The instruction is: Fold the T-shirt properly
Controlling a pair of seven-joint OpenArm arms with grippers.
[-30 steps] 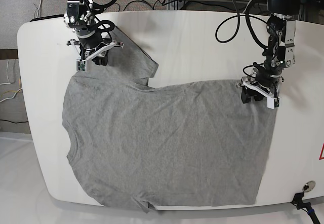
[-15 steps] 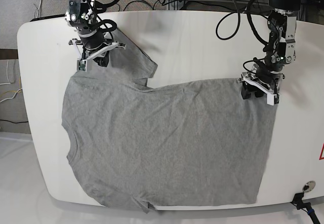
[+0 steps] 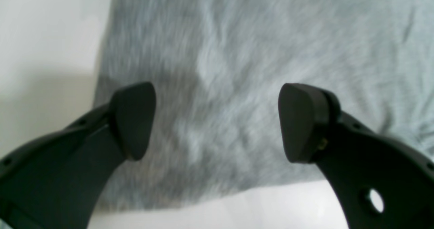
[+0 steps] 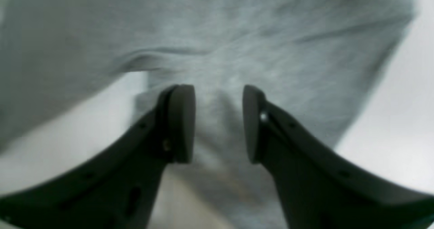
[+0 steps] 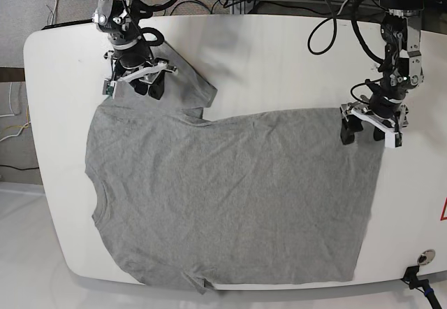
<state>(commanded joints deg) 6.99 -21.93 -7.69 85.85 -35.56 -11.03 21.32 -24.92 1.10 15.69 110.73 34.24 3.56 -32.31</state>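
On the white table (image 5: 279, 50) your grey T-shirt (image 5: 230, 197) lies spread flat, filling most of the surface, with one sleeve (image 5: 185, 85) sticking out flat at the far corner on the base view's left and the hem running down that view's right side. Your left gripper (image 5: 370, 133) sits at the shirt's far hem corner on the base view's right; from its wrist camera you see the left gripper (image 3: 217, 120) with jaws spread wide, both pads hanging over grey cloth (image 3: 254, 69) just inside the corner, bare table (image 3: 44, 46) showing beside and below it, nothing caught between them. Your right gripper (image 5: 143, 82) is over that sleeve; in its wrist view the right gripper (image 4: 218, 124) has its jaws parted only a little, with the sleeve fabric (image 4: 220, 97) lying flat below the narrow gap. You cannot tell from the blur whether the pads (image 4: 183, 120) actually touch that cloth.
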